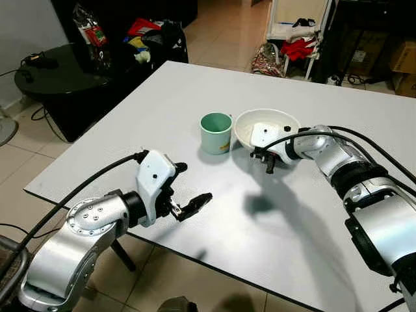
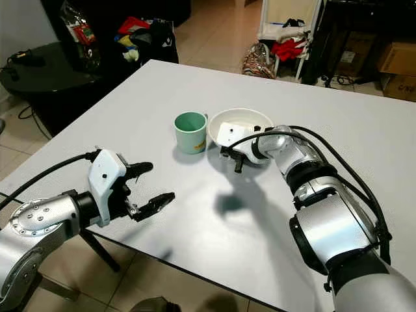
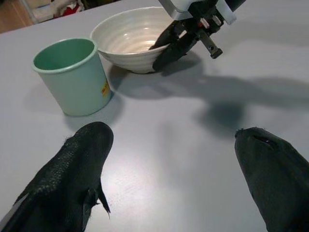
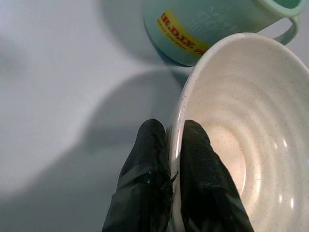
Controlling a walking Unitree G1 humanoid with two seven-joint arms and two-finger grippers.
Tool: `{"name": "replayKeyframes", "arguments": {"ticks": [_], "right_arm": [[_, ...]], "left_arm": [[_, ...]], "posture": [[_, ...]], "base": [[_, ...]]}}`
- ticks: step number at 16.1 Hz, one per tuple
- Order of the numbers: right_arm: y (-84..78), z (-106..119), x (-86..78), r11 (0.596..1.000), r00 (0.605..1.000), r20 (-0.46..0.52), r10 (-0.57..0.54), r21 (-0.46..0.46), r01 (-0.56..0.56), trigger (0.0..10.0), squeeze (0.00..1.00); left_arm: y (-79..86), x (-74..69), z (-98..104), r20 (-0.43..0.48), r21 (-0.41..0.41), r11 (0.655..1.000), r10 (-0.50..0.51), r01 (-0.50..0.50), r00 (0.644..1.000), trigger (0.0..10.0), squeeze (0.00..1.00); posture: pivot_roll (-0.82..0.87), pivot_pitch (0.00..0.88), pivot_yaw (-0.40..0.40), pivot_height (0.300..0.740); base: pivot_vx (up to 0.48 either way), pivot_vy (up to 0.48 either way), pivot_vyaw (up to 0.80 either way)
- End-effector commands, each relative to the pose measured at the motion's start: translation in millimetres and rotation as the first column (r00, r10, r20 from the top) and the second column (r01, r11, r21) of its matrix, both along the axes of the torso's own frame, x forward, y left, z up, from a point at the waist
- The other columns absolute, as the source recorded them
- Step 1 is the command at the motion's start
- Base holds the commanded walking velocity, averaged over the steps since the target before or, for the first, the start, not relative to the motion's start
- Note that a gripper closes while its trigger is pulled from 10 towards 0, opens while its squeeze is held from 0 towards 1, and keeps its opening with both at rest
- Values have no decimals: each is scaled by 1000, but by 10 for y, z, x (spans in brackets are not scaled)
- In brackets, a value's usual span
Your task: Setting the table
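Right gripper (image 4: 175, 145) is pinching the near rim of the bowl (image 4: 251, 121): one finger is sitting inside the wall, the other outside, the two pressed tight with only the rim between them. The bowl is white and ribbed, nothing showing inside it in the part visible, and it looks to be resting on the table (image 1: 195, 91), though whether its base is flat or slightly lifted cannot be told. Just beyond the pinched rim, on the far side from the right wrist, the green mug (image 1: 216, 132) is standing upright, very close to the bowl and perhaps touching it; its handle is pointing toward the bowl.

Left gripper (image 1: 185, 198) is hovering over the near edge of the table, well apart from bowl and mug, its fingers spread wide and holding nothing. Mug and bowl are lying straight ahead of its open jaws.

Beyond the table, a dark round side table (image 1: 58, 75), bags and a clothes rack are crowding the tiled floor.

Judgement: the step in hand is placing the bowl, gripped by its rim. The next move is calling for opening the fingers to let go of the bowl where it stands, since a rim pinch is letting the bowl tilt easily and the mug is close enough to be knocked.
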State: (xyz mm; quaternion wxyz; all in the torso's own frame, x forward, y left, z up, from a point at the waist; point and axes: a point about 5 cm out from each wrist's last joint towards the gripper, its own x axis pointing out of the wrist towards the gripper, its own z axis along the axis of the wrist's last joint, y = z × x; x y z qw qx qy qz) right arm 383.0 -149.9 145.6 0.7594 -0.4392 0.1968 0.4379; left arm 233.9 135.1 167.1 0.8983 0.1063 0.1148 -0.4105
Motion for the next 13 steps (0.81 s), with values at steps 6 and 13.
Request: {"name": "replayKeyframes", "arguments": {"ticks": [6, 13], "right_arm": [[74, 152, 52, 999, 999, 26, 37, 0, -37, 10000, 737], [37, 490, 92, 991, 994, 46, 97, 93, -101, 10000, 1000]], "left_arm": [[-25, -24, -5, -16, 13, 1000, -27, 27, 1000, 10000, 0], [-60, 33, 69, 17, -36, 999, -24, 25, 1000, 10000, 0]], "posture": [[102, 0, 77, 740], [81, 0, 75, 740]], "base": [[0, 0, 0], [0, 0, 0]]}}
